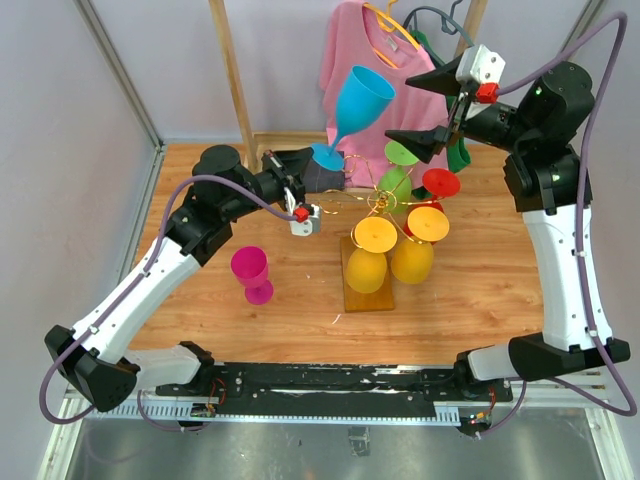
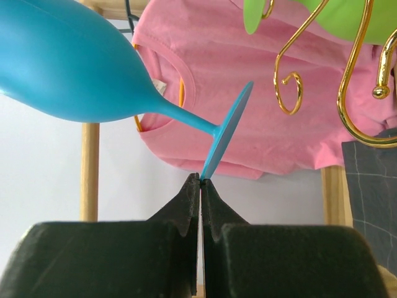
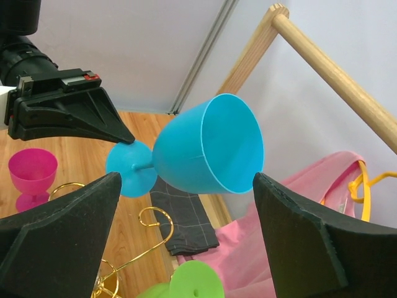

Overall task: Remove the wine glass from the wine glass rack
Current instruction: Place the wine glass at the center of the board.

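Observation:
A blue wine glass hangs tilted in the air above and behind the wine glass rack, clear of its gold wire arms. My left gripper is shut on the rim of its foot. My right gripper is open just right of the bowl. In the right wrist view the bowl sits between the wide-apart fingers without touching them. Yellow glasses, a green one and a red one hang upside down on the rack.
A magenta glass stands on the table left of the rack's wooden base. A pink shirt hangs on a tall wooden clothes rack behind. A dark folded cloth lies under the left gripper.

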{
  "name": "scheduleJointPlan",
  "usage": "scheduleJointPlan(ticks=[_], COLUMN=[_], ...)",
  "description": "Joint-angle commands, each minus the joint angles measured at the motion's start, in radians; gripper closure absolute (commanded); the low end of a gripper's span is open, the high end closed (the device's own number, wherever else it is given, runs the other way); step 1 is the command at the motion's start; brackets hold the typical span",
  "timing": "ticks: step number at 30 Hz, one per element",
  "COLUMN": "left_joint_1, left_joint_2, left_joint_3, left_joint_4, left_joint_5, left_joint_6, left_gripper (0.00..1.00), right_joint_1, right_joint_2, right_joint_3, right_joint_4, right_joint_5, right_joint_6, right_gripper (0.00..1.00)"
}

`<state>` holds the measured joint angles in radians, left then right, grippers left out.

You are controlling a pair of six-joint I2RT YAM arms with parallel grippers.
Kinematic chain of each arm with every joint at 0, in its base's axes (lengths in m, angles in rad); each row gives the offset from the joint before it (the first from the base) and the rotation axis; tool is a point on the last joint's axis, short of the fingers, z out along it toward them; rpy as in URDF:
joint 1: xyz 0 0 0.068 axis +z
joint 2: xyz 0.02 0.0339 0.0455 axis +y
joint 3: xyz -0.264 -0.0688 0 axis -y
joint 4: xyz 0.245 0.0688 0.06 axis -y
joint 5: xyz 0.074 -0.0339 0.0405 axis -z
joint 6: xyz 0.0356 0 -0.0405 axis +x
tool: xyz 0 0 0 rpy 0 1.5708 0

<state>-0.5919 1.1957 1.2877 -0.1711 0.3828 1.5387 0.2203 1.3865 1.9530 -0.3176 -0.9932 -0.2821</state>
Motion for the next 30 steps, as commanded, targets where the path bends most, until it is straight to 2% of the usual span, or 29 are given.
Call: scheduleJointPlan(ticks=[1,14,21,27,30], left_joint_1=[-0.008,-0.008,-0.008,-0.008,-0.008], left_joint_2=[-0.013,-0.016,0.002,0.02,0.024], left_joint_3=[-0.012,-0.008,0.018,0.04,0.047], left_joint_4=[0.064,0.026,0.009,0.0,-0.006], left_joint_5=[0.049,0.116,0.131,0.14,0.144], left_joint_6=[0.057,0.172,0.207,0.224,0.229], left_gripper=[1.0,1.0,1.0,1.0,1.0], right_joint_1=[-0.002,0.012,0.025,0.06,0.077], right_joint_2=[-0.015,-0.051,-0.065,-0.045,-0.033], right_joint_3=[-0.016,-0.043,-0.079,-0.077,-0.071], right_joint_4=[0.023,-0.016,-0.046,-0.087,-0.094], right_joint_5=[-0.072,-0.098,-0.095,-0.074,-0.057], right_joint_6=[-0.016,-0.018,-0.026,-0.056,-0.069], right_gripper=[0.12,0.18,0.3,0.31,0.35])
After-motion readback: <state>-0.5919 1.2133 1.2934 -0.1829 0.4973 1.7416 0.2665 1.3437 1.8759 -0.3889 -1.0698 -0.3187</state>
